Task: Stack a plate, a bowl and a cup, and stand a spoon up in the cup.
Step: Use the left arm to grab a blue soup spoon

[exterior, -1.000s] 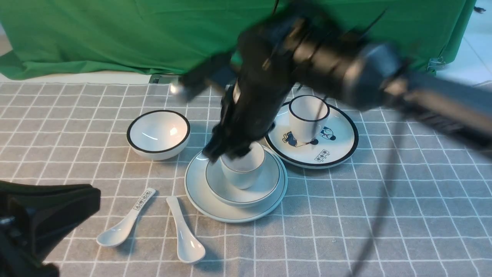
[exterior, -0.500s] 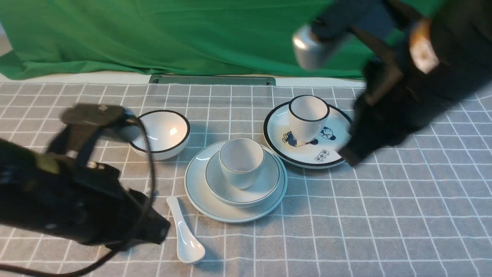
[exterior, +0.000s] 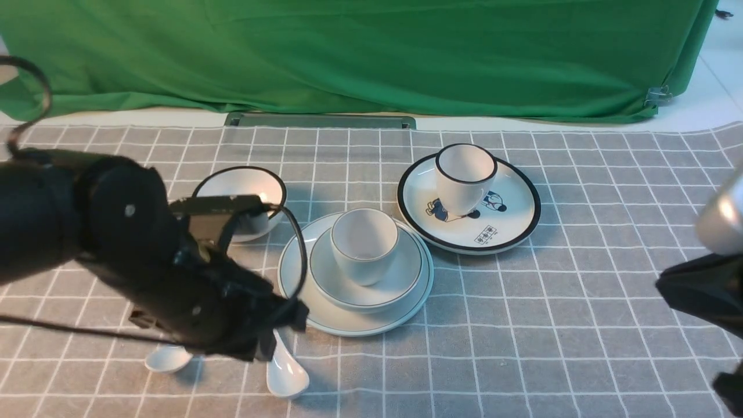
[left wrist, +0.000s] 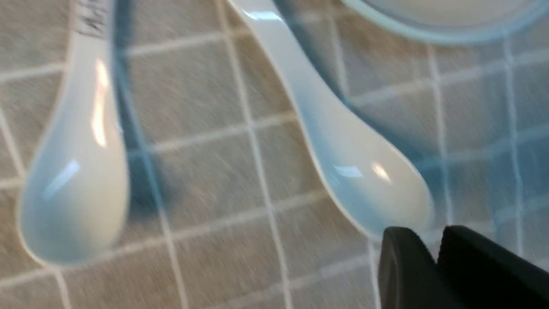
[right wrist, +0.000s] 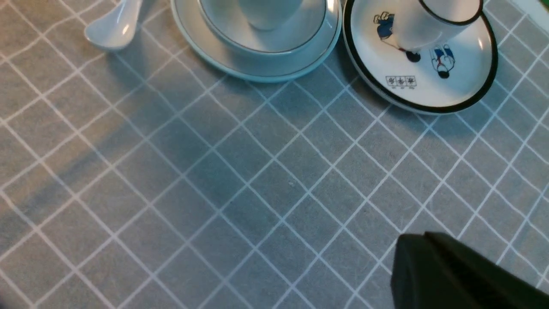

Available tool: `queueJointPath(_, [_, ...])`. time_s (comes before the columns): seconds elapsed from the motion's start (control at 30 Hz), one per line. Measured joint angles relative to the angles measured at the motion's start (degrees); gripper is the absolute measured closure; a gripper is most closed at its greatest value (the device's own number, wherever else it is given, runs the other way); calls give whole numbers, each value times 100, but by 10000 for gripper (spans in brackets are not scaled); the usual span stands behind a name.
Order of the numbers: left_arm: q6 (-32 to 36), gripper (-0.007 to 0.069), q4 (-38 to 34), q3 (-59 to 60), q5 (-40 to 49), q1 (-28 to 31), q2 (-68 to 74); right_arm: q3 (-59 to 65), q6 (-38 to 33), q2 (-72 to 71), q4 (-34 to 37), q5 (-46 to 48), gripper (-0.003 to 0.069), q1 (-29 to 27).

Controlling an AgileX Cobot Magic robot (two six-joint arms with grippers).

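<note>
Left arm [exterior: 116, 244]: low over the near-left part of the table [exterior: 580, 348], which is laid with grey checked cloth.

Left tool [left wrist: 429, 246]: two dark tips side by side with only a thin slit between them. The wrist view is blurred, so I cannot tell whether they are pressed together or slightly parted. They pinch nothing. In that view the tips sit just beside the scoop end of the spoon [exterior: 286, 374].

Marked spoon [exterior: 167, 358]: flat on the table by the near edge. In the front view only its scoop shows from under the arm. The print on its handle shows in the left wrist view.

Spoon: plain white and flat on the table, just right of the marked one and apart from it. Its scoop lies toward the near edge. Its handle runs toward the plate [exterior: 325, 318] and is partly covered by the arm. It is not yet in the cup [exterior: 364, 244].

Small bowl [exterior: 244, 183]: black rim, toward the far-left behind the arm, partly covered.

Table middle: the plate carries the bowl [exterior: 397, 278]. The bowl carries the cup, upright with its mouth up.

Toward the far edge, just right of the stack: cartoon plate [exterior: 514, 217] with the black-rimmed cup [exterior: 464, 174] upright on it.

Right tool [right wrist: 407, 257]: by the table's right edge, tips pressed together on nothing, well apart from the dishes.
</note>
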Motion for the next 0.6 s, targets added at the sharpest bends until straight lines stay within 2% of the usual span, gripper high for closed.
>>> queueJointPath(0.3, [-51,221,197,-471,-401,215,1249,24,-27,-104,-50,-26,603,0])
queueJointPath(0.6, [-70,216,389,-528,-771,215,1644,44,-44,-104,-63,-37,593,0])
